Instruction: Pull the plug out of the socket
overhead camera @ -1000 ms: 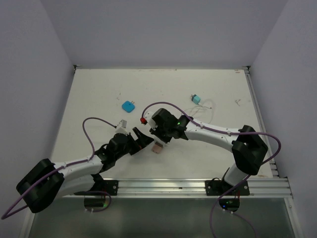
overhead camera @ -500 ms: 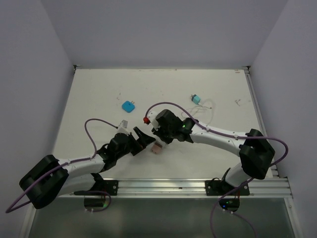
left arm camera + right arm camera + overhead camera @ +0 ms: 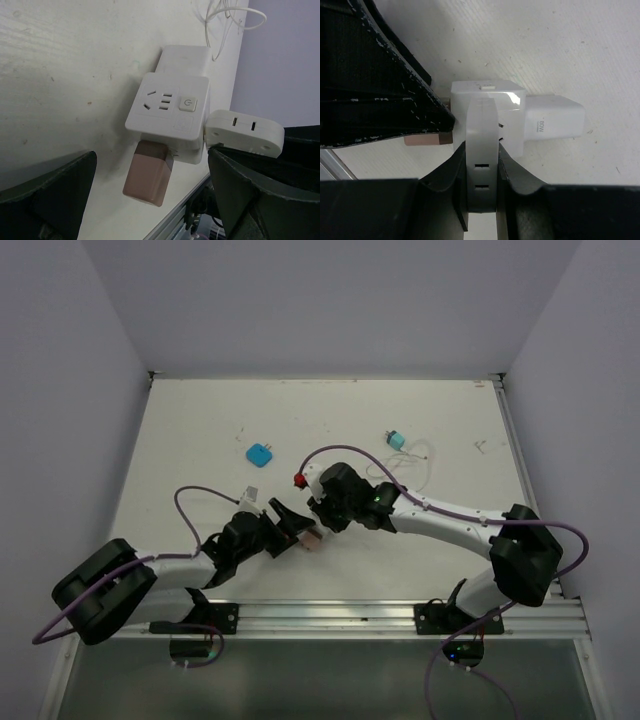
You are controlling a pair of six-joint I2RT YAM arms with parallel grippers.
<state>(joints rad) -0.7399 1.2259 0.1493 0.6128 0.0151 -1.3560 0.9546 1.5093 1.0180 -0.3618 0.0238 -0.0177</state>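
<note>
The socket (image 3: 167, 107) is a white cube with dark slots and a round button, held up off the table. A brown plug (image 3: 148, 175) sticks out of its near side. A white 80W charger (image 3: 182, 57) sits on its far side. A flat white plug (image 3: 245, 131) with two slots rests against its right side. My right gripper (image 3: 481, 147) is shut on this flat white plug (image 3: 481, 125), right against the socket (image 3: 507, 100). My left gripper (image 3: 150, 167) is open, with its fingers (image 3: 47, 197) either side of the brown plug and not touching it. In the top view the grippers meet over the brown plug (image 3: 313, 539).
A blue square adapter (image 3: 260, 454) lies at the back left. A teal plug (image 3: 396, 440) with a thin white cable lies at the back right. The table's near rail (image 3: 400, 615) runs just below the socket. Purple cables loop off both arms.
My left gripper has slid closer to the socket, so its open fingers now flank the brown plug. My right arm's elbow swung right while its gripper stayed at the socket.
</note>
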